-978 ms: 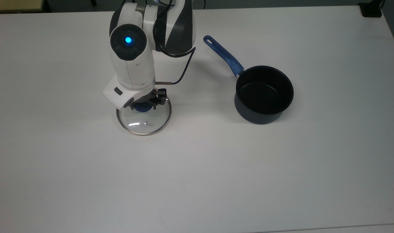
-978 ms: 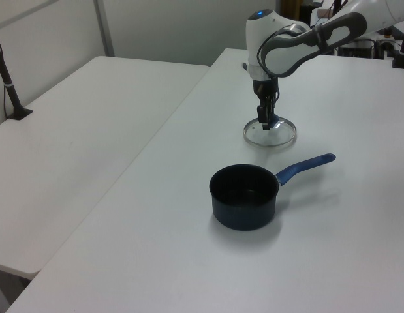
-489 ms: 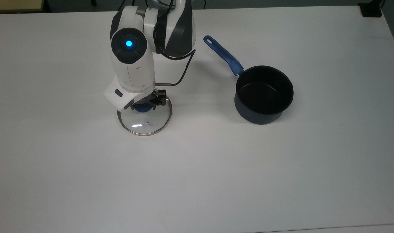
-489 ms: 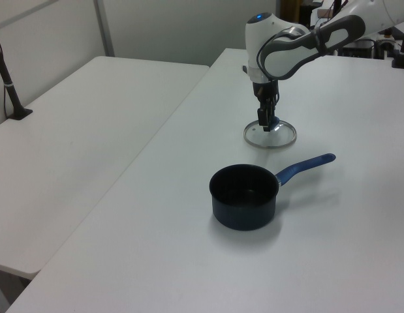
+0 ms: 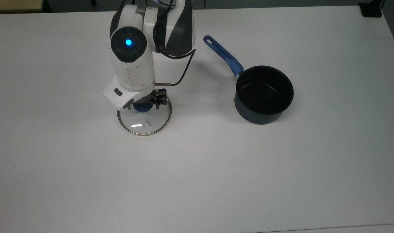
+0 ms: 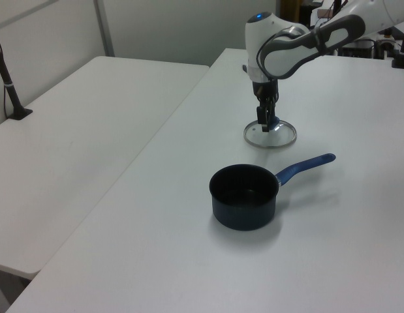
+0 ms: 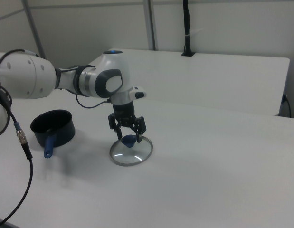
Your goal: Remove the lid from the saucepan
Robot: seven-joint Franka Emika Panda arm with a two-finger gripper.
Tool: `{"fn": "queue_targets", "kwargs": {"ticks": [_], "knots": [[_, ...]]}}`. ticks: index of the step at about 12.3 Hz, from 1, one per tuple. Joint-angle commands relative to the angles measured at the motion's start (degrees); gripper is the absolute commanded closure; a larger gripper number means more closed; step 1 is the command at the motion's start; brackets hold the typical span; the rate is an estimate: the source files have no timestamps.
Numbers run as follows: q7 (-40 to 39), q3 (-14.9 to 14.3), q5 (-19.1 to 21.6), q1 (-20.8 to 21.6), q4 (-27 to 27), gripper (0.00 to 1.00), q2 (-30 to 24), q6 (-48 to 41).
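The lid (image 5: 145, 124) lies flat on the white table, a clear glass disc with a metal rim and a blue knob (image 5: 141, 108). My gripper (image 5: 144, 103) hangs straight down just above the knob. In the right view the gripper (image 7: 128, 130) is open, its fingers (image 7: 142, 125) spread to either side above the knob (image 7: 129, 140). The saucepan (image 5: 264, 94) stands uncovered well off to the top view's right, with its long blue handle (image 5: 223, 55) pointing away toward the arm's base. The left view has the saucepan (image 6: 244, 195) in front of the lid (image 6: 273, 135).
A black cable (image 5: 184, 69) loops from the arm's wrist. A dark block (image 5: 371, 9) sits at the table's far right corner in the top view. A second white table (image 6: 91, 130) adjoins in the left view, with a clamped black post (image 6: 7, 78).
The lid has not moved and lies flat on the table. The gripper has stayed above the knob; the saucepan has not moved.
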Motion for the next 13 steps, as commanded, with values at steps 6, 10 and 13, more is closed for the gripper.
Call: {"fn": "queue_targets", "kwargs": {"ticks": [6, 10, 13], "knots": [[1.6, 0.2, -0.8, -2.6, 0.2, 0.0, -19.6, -20.4], [3.9, 1.8, -0.8, -4.8, 0.1, 0.0, -22.1, -20.8], [3.8, 1.9, -0.8, -4.8, -0.3, 0.0, -22.5, -20.8]]}}
